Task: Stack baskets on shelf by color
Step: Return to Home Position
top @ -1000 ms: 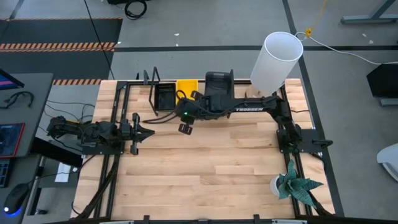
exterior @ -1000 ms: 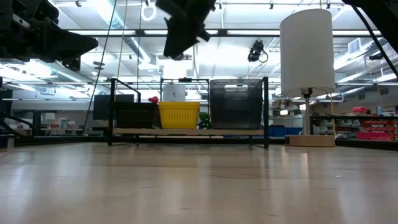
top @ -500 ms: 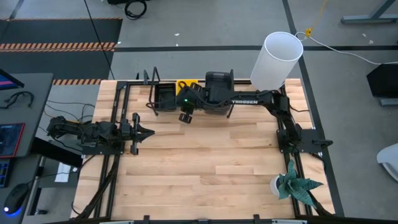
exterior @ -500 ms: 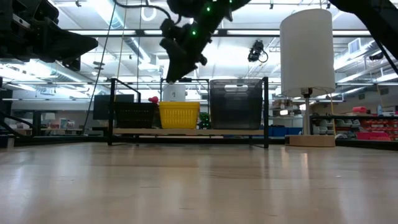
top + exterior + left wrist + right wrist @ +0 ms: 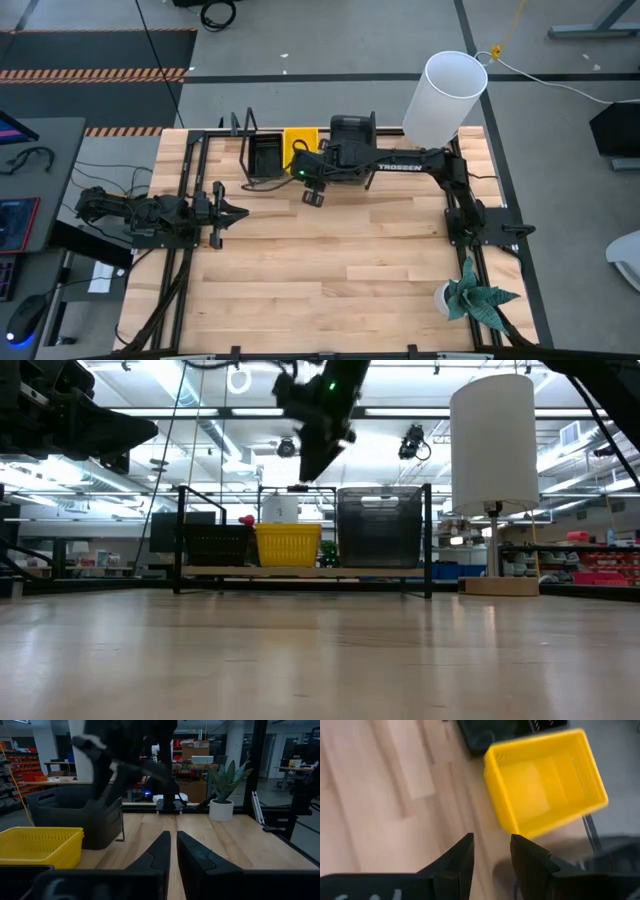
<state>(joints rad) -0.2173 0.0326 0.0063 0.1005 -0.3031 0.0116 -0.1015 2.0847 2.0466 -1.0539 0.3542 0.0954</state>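
Observation:
The shelf (image 5: 300, 572) stands along the table's far edge with black upright brackets. On it from left to right sit a black mesh basket (image 5: 265, 155) (image 5: 215, 545), a yellow basket (image 5: 297, 143) (image 5: 288, 545) (image 5: 545, 785) and a taller dark grey basket (image 5: 352, 135) (image 5: 378, 525). My right gripper (image 5: 313, 192) (image 5: 492, 850) hovers open and empty above the table, just in front of the yellow and grey baskets, high over the shelf in the low view (image 5: 320, 420). My left gripper (image 5: 235, 210) (image 5: 173, 845) waits shut at the table's left.
A white cylindrical lamp (image 5: 445, 95) (image 5: 490, 440) stands at the far right corner beside the shelf. A small potted plant (image 5: 475, 300) sits at the near right. Bare wooden tabletop (image 5: 330, 270) stretches across the middle and near side.
My right gripper swung toward the shelf and dipped over the black and yellow baskets, then rose again, drew back a little toward the near edge and moved right. It turned as it went. The baskets stayed where they were.

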